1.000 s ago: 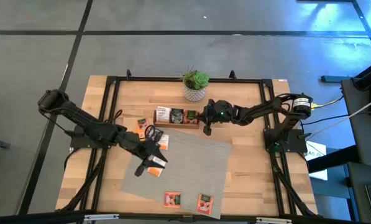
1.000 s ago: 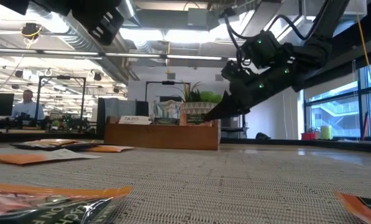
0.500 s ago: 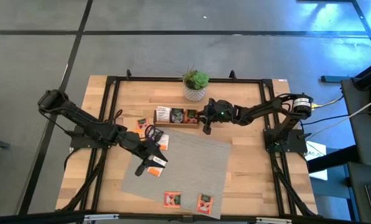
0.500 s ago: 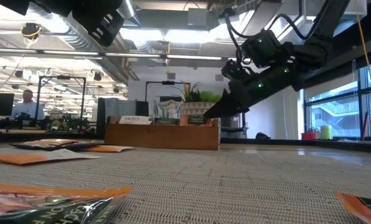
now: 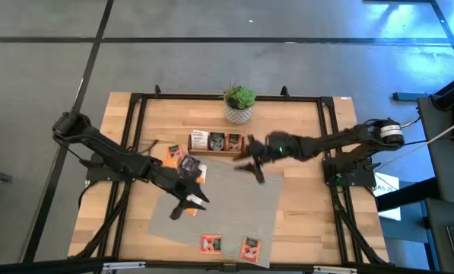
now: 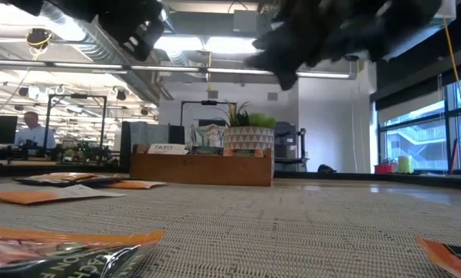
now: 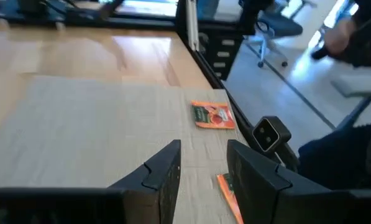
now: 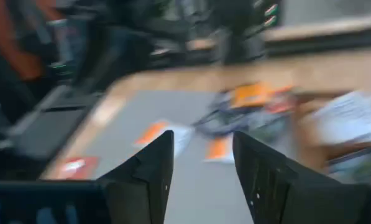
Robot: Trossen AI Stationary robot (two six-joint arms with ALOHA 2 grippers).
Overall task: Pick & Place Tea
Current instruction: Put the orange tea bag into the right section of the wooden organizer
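The right gripper (image 5: 248, 165), fingers apart and empty, hangs over the mat's (image 5: 234, 205) far edge just in front of the tray (image 5: 215, 143), while the left gripper (image 5: 188, 204), also open and empty, sits over the mat's left part with a tea packet on the mat ahead of it. Tea packets (image 5: 211, 243) lie at the mat's near edge, others beside the tray's left end and in the tray. The low view shows a white packet in the tray marked "TAZO" (image 6: 162, 147); the left wrist view shows one orange packet (image 7: 213, 115) close up near the table's edge.

overhead, table-level, two wrist views (shared mat (image 5: 227, 202)).
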